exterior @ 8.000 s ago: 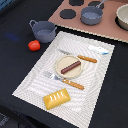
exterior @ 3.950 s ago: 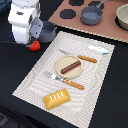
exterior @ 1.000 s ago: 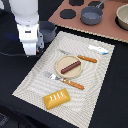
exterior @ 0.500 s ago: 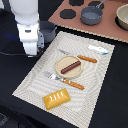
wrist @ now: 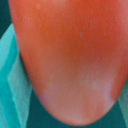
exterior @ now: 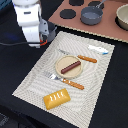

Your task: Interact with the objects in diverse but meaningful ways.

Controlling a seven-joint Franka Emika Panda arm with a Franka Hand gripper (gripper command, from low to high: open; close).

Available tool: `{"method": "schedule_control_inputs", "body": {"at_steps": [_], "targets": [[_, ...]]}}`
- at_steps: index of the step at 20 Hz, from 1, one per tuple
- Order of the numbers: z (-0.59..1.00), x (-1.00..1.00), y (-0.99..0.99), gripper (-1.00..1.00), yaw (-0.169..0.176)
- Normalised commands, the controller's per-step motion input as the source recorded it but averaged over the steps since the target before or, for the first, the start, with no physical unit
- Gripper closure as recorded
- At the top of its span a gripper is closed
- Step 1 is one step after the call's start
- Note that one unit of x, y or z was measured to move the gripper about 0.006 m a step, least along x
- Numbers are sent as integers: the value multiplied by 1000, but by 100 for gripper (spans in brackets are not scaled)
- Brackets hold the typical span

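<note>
1. Striped placemat (exterior: 30, 82) spread over a dark surface (exterior: 10, 65), with a white robot arm (exterior: 29, 22) lowered at the placemat's far corner on the exterior view's left.
2. Tool (exterior: 41, 42) visible at the arm's end, partly closed on the red tomato. Red tomato (wrist: 70, 55) filling nearly the whole wrist view, very close to the camera; only a red sliver visible beside the arm in the exterior view.
3. Round plate (exterior: 57, 64) at the placemat's middle, holding a brown sausage (exterior: 71, 67).
4. Fork (exterior: 65, 81) and knife (exterior: 85, 58) with orange handles, lying either side of the plate.
5. Yellow scored bread loaf (exterior: 56, 98) near the placemat's near edge.
6. Pale silvery flat piece (exterior: 99, 49) near the placemat's far edge.
7. Brown toy stove board (exterior: 107, 25) beyond the placemat, carrying a small grey handled pot (exterior: 92, 15).
</note>
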Motion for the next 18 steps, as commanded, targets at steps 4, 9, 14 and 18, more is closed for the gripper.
{"method": "schedule_control_inputs", "body": {"at_steps": [4, 9, 14, 18], "targets": [[403, 1000, 481, 100, 0], [341, 1000, 583, 100, 0], [275, 1000, 607, 100, 0], [158, 994, 573, 100, 0]]}}
